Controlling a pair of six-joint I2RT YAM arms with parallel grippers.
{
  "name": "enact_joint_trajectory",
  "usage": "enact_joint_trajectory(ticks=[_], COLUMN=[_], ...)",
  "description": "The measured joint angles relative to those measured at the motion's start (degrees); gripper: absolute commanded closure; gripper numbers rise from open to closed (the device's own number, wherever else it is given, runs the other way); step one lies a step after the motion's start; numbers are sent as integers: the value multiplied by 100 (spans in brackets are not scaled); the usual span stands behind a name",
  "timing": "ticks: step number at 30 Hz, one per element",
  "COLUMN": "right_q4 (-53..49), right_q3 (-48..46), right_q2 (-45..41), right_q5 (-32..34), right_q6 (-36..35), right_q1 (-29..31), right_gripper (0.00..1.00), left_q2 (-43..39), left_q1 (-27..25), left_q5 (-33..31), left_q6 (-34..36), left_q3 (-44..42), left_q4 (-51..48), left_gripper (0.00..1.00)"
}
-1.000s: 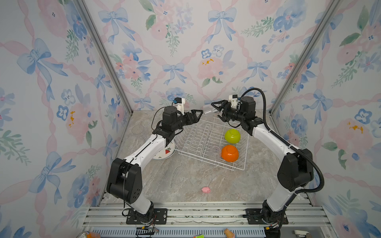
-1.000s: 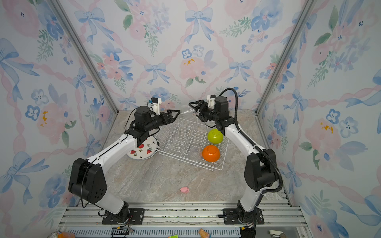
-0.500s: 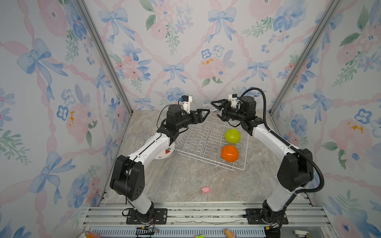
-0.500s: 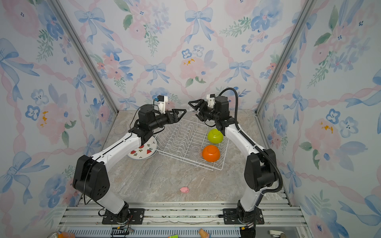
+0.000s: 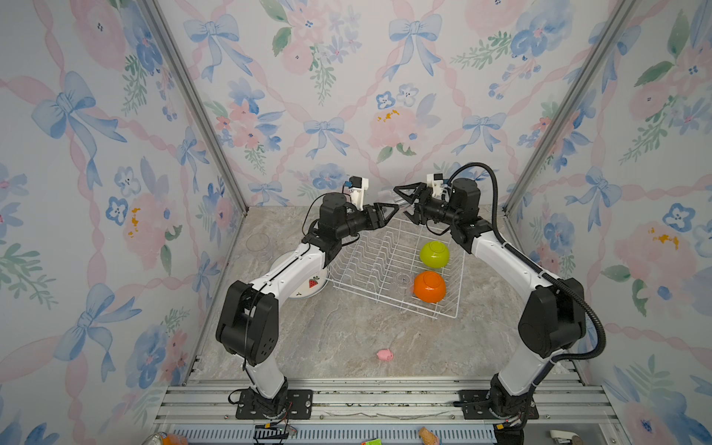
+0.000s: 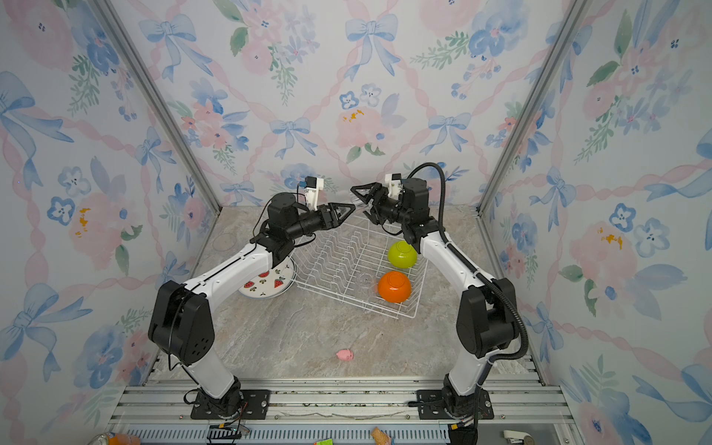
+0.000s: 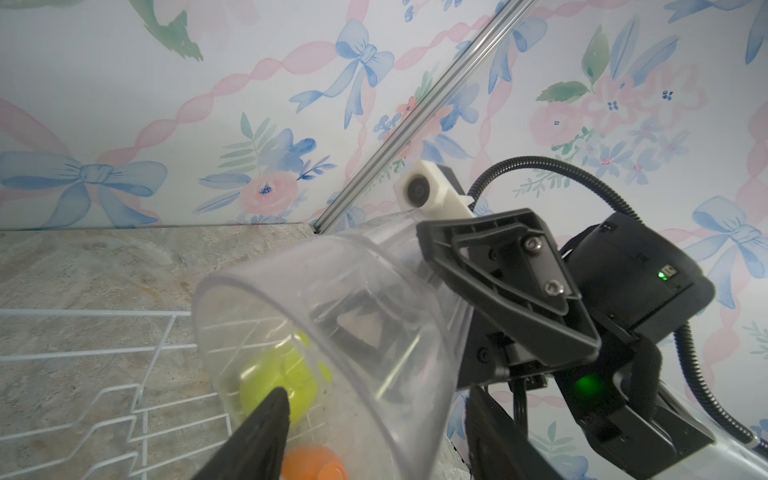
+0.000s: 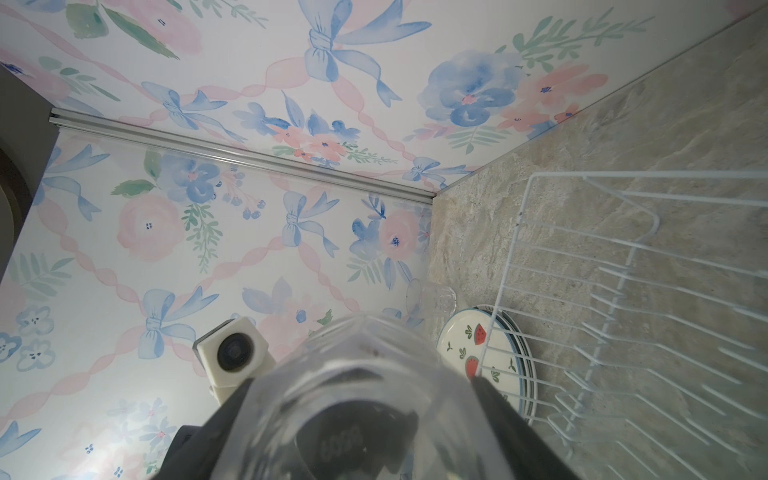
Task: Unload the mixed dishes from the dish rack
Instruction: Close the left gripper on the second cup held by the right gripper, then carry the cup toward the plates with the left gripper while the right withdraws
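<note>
Glass (image 7: 353, 316) hung above the rack's (image 5: 366, 258) 12 o'clock edge, pinched near its base by my right tool (image 5: 402, 202). Long axis ran 3 to 9, mouth toward my left tool (image 5: 387, 214), spread astride the rim; grip unclear.

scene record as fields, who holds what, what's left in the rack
right gripper: shut on clear glass
left gripper: fingers either side of that glass, contact unclear
in dish rack: lime-green bowl, orange bowl, second glass
on table, outside rack: plates, third glass
</note>
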Motion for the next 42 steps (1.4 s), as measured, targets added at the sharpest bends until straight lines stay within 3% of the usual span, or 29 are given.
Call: enact_joint_trajectory(ticks=[6,12,16,19,24,29,42], right_q4=[188,199,192,186,-59,-691,-1639], right_q3=[-50,-146,-192,-192,-192,-214,-358], right_q2=[0,0,0,0,-125,-409,-1375], right_q5=[-44,31,44,66,201,400,1169], right_q6=[127,127,125,149,52,-645,-2050], right_q1=[7,4,7,9,11,39,37], right_gripper=[44,44,43,37,17,0,3], left_q2=[92,229,251,251,240,153,109], left_q1=[-4,-72,-111,-120,-151,-63,107], left_q5=[-15,98,179,313,369,31,-426], left_q6=[39,26,0,-44,-24,33,44], left_q3=[138,308,328,328,306,127,-7], left_q4=[59,90,116,170,275,197,-358], left_gripper=[49,78,82,100,100,100,100])
